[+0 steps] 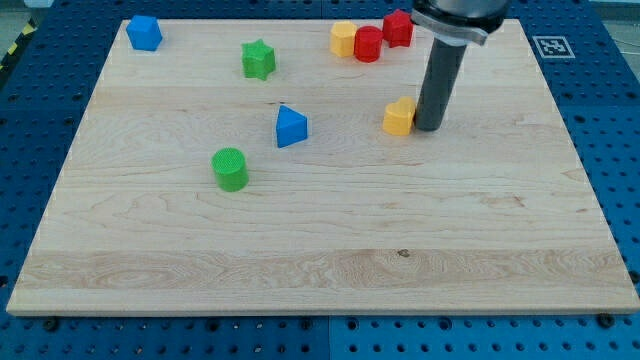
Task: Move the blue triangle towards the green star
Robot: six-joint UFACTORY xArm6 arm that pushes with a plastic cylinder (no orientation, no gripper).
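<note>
The blue triangle [291, 126] lies near the middle of the wooden board [320, 250]. The green star [258, 59] sits above it and a little to the view's left, with a gap of bare board between them. My tip [428, 126] rests on the board well to the right of the blue triangle, right beside a yellow block [399, 116], touching or nearly touching its right side.
A green cylinder [230, 168] lies below-left of the triangle. A blue block [144, 33] sits at the top left corner. A yellow block [344, 38], a red cylinder [368, 44] and a red block [397, 28] cluster at the top edge.
</note>
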